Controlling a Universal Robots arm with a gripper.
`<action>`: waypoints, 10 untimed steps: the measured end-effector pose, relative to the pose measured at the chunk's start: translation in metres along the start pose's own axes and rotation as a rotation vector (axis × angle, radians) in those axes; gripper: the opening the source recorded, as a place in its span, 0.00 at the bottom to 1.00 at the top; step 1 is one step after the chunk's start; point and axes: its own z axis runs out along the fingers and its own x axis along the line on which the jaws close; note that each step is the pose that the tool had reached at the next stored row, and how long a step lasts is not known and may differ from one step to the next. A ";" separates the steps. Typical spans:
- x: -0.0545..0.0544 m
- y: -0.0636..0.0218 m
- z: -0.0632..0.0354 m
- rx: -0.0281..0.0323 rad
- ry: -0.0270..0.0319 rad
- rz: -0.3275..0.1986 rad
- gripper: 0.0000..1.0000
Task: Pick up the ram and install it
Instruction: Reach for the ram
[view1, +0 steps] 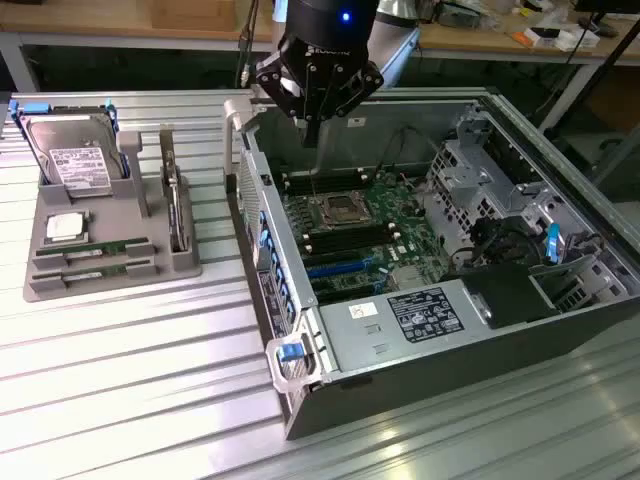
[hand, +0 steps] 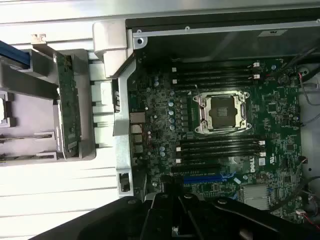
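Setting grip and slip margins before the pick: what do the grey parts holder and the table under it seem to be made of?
The grey holder looks like matte plastic, possibly printed: even dull grey, blocky slots and posts, no glare. The table looks like bare aluminium with a brushed or satin finish: silvery ribbed slats with bright streaks of reflected light.

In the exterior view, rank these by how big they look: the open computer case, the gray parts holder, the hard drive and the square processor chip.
Largest to smallest:
1. computer case
2. gray parts holder
3. hard drive
4. processor chip
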 end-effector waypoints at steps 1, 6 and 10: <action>0.006 -0.0005 -0.0002 -0.0001 0.0000 0.000 0.11; 0.022 -0.0016 -0.0006 0.0000 0.0001 0.000 0.11; 0.026 -0.0020 -0.0007 -0.0001 0.0000 0.000 0.11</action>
